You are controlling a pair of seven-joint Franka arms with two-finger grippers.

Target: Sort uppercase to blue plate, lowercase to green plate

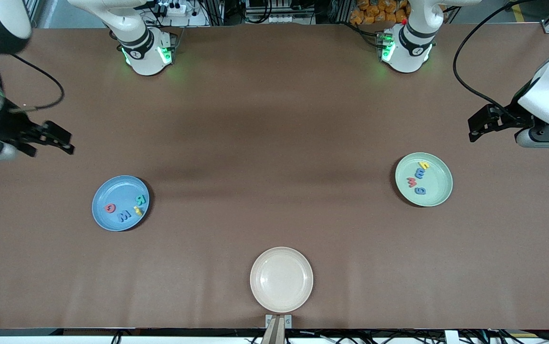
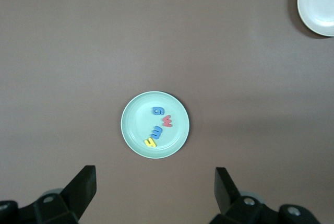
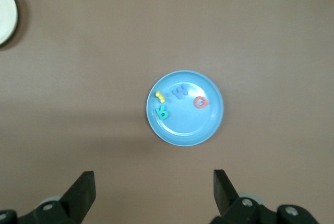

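Note:
The blue plate [image 1: 112, 191] toward the right arm's end holds the pink-red Q [image 1: 110, 208], blue W [image 1: 124, 216], teal R [image 1: 140, 199] and yellow H [image 1: 137, 210]. The green plate [image 1: 436, 190] toward the left arm's end holds the yellow h [image 1: 424, 166], blue m [image 1: 419, 173], red w [image 1: 412, 182] and blue g [image 1: 420, 190]. My right gripper [image 1: 52, 142] is open and empty, high over bare table near the blue plate [image 3: 188, 127]. My left gripper [image 1: 480, 126] is open and empty, high over bare table near the green plate [image 2: 138, 117].
An empty cream plate [image 1: 281, 279] sits at the middle of the table's edge nearest the front camera. The brown table between the plates is bare.

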